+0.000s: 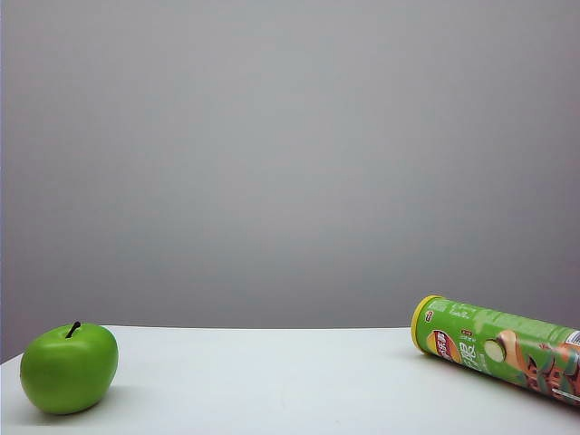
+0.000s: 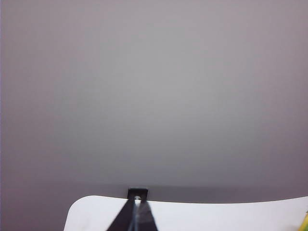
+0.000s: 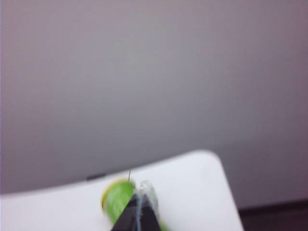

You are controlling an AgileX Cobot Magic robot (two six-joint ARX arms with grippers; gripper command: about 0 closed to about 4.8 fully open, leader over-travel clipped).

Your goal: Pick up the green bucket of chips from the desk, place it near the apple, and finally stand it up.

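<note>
The tall green cylindrical chips can with yellow lid (image 1: 498,349) lies on its side on the white desk (image 1: 272,381), well apart from the round green apple (image 1: 69,368); both left gripper (image 2: 136,214) and right gripper (image 3: 139,209) are closed and empty, so the right one should first open, then take the can across its middle.

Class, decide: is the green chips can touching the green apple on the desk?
Apart. The exterior view shows the apple at the left of the white desk and the chips can lying at the right, bare desk between them.
</note>
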